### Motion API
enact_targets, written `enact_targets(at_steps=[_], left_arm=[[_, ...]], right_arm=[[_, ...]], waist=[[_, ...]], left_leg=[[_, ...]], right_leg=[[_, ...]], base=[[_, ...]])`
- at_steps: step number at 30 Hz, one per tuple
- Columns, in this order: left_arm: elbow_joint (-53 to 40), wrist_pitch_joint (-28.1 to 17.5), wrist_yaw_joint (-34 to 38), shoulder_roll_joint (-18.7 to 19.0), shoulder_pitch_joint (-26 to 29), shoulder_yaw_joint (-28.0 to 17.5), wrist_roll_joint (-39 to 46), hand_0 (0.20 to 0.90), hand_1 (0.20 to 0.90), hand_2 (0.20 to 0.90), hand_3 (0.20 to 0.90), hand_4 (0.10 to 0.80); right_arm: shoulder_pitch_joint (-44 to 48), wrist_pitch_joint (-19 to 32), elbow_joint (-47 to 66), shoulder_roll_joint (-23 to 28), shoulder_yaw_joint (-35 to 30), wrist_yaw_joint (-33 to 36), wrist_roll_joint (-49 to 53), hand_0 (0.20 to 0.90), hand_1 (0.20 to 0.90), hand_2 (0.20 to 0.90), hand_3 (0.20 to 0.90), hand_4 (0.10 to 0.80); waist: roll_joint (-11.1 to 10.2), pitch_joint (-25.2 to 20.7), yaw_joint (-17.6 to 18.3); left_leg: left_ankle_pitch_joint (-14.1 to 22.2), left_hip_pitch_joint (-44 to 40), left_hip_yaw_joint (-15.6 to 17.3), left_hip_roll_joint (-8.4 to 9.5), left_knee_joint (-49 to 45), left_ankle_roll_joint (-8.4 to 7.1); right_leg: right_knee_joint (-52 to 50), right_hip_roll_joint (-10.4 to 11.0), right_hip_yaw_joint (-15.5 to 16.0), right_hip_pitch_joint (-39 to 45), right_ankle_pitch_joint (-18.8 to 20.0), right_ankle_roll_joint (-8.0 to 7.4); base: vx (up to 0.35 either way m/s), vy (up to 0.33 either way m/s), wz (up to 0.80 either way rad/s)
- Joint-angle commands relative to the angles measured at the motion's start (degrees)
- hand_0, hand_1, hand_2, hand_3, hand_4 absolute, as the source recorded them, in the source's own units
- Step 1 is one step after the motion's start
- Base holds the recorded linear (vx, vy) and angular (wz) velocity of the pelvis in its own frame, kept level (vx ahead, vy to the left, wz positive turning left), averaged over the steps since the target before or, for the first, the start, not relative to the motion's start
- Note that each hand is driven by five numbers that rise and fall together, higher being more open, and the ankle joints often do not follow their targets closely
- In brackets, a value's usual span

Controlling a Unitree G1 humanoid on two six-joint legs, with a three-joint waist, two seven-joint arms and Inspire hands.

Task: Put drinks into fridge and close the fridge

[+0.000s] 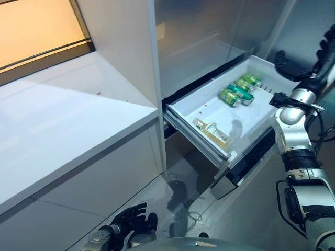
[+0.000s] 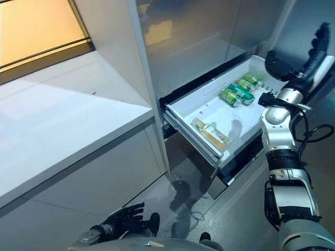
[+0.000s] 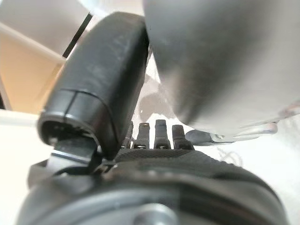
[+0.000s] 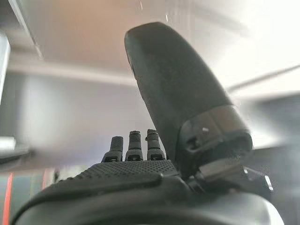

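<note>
White fridge drawer [image 1: 209,102] pulled out, green cans [image 1: 239,90] inside, right robot hand [image 2: 314,49] and left robot hand [image 1: 131,219] open, empty.

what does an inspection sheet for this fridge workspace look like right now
surface: white fridge drawer pulled open, floor mostly bare
job's things: four green cans side by side at the drawer's far end; clear bottle lying near its front edge
clutter: nothing seen
hands: right hand raised past the drawer's far corner, open, empty; left hand low near the floor, empty
cables: thin wire on the floor below the drawer; black cable along the right arm
surroundings: white counter on the left
</note>
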State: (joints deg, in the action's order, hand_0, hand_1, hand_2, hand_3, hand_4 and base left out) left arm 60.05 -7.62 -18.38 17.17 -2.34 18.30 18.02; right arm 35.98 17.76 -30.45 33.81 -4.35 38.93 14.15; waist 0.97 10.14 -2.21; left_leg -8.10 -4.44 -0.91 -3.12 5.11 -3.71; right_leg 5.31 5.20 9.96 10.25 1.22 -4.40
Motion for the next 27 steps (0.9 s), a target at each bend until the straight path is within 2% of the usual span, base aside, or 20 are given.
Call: enact_targets(at_steps=[1, 6, 11, 14, 16, 20, 22, 27], left_arm=[[3.0, -0.7, -1.3, -0.5, 2.0, 3.9, -1.0, 0.900, 0.900, 0.900, 0.900, 0.800], [1.8, 0.9, -0.2, -0.9, 3.0, 4.2, -1.3, 0.900, 0.900, 0.900, 0.900, 0.800], [1.5, 0.3, 1.4, -2.1, 3.6, 3.3, -0.5, 0.900, 0.900, 0.900, 0.900, 0.800], [-0.2, 0.3, 1.7, -2.7, 4.6, 3.6, 0.0, 0.900, 0.900, 0.900, 0.900, 0.800], [-1.3, 0.1, 2.5, -2.5, 6.7, 4.2, 0.7, 0.900, 0.900, 0.900, 0.900, 0.800], [-1.5, 0.2, 4.9, -1.8, 10.8, 4.3, 1.7, 0.900, 0.900, 0.900, 0.900, 0.800], [-1.2, 0.5, 6.4, -1.7, 11.5, 3.8, 2.0, 0.900, 0.900, 0.900, 0.900, 0.800], [-1.7, 0.8, 7.3, -1.3, 11.1, 2.5, 1.6, 0.900, 0.900, 0.900, 0.900, 0.800]], right_arm=[[-0.5, 6.4, 1.6, 5.1, -1.7, 0.8, 5.4, 0.900, 0.900, 0.900, 0.900, 0.800], [-4.0, 5.9, 2.3, 1.9, -1.9, -9.4, 14.5, 0.900, 0.900, 0.900, 0.900, 0.800], [-6.7, 7.2, 4.7, -1.5, -1.3, -17.3, 19.5, 0.900, 0.900, 0.900, 0.900, 0.800], [-5.4, 9.0, 5.1, -1.6, -1.0, -17.0, 18.5, 0.900, 0.900, 0.900, 0.900, 0.800], [-2.4, 10.1, 5.0, -1.2, -0.6, -16.2, 17.8, 0.900, 0.900, 0.900, 0.900, 0.800], [2.8, 9.8, 5.6, -0.4, 1.0, -15.7, 16.9, 0.900, 0.900, 0.900, 0.900, 0.800], [3.7, 8.7, 6.1, 0.3, 1.8, -17.5, 17.8, 0.900, 0.900, 0.900, 0.900, 0.800], [4.1, 6.5, 7.0, 1.4, 2.8, -22.8, 19.8, 0.900, 0.900, 0.900, 0.900, 0.800]], waist=[[-1.3, -3.3, 0.3], [-1.5, -2.9, 1.3], [-1.5, -0.1, 1.4], [-1.5, 2.8, 1.0], [-1.4, 6.3, 1.0], [-1.8, 11.7, 1.1], [-2.1, 13.0, 0.8], [-2.1, 14.0, 0.2]], left_leg=[[8.3, -3.5, 4.5, 2.42, -0.3, 2.36], [9.8, -3.6, 4.6, 3.38, -2.8, 3.05], [13.1, 0.0, 3.4, 5.07, -13.0, 3.72], [15.1, 4.3, 2.3, 6.08, -18.9, 4.56], [16.0, 8.2, 1.9, 6.24, -22.4, 5.23], [18.1, 17.0, 1.6, 6.59, -30.7, 6.83], [19.4, 20.6, 1.3, 7.23, -34.7, 7.62], [21.0, 24.8, 1.1, 8.26, -40.0, 8.35]], right_leg=[[-0.7, -3.6, -3.3, -2.8, 0.0, 1.95], [-1.5, -3.0, -5.5, -3.0, 0.2, 2.02], [-5.1, -1.6, -7.6, -4.1, -0.1, 2.69], [-9.1, -0.7, -8.3, -7.4, -0.7, 2.98], [-13.2, -0.4, -8.5, -11.8, -1.3, 3.14], [-22.8, -0.1, -8.5, -21.5, -3.0, 3.79], [-27.1, 0.1, -8.2, -25.0, -4.2, 4.23], [-33.6, 0.4, -7.3, -29.3, -6.2, 4.99]], base=[[0.028, -0.015, -0.27], [0.059, -0.032, -0.32], [0.077, -0.006, -0.33], [-0.081, 0.020, -0.04], [-0.288, 0.015, -0.09], [-0.283, 0.001, -0.10], [-0.124, 0.018, 0.02], [-0.012, 0.028, 0.03]])
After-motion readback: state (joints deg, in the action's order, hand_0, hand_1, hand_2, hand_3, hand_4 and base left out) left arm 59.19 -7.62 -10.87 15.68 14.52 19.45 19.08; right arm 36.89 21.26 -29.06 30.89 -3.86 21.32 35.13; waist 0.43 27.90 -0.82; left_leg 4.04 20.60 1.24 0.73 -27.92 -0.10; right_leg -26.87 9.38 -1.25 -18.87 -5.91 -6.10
